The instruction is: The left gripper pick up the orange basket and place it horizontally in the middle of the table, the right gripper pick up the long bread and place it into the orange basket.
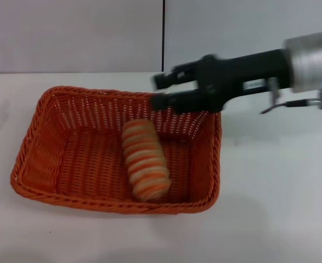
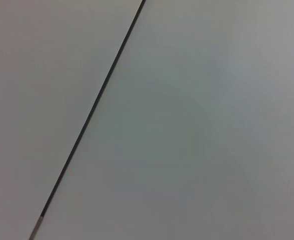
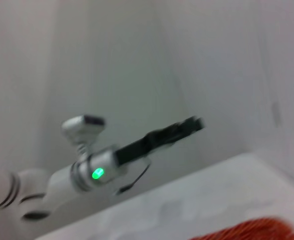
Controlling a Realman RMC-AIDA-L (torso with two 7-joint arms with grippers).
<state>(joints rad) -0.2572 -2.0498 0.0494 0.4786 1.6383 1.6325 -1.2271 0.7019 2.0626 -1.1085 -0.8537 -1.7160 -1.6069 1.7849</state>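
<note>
Bread lies inside the basket, resting on the woven floor a little right of its middle, one end toward the far wall and the other toward the near rim, so it sits slightly aslant rather than square to the sides. Nothing touches it. The basket stands flat on the table with its long side running left to right, somewhat left of centre, which suits the horizontal placing the task asks for. The right gripper reaches in from the right and hangs over the basket's far right rim, above and beyond the bread; its two dark fingers are spread with a clear gap between them and nothing in it, which fits a release already made. By this look both parts of the task seem done. The left gripper is raised well off the table, seen far off in the right wrist view; whether its fingers are spread or closed I cannot tell.
</note>
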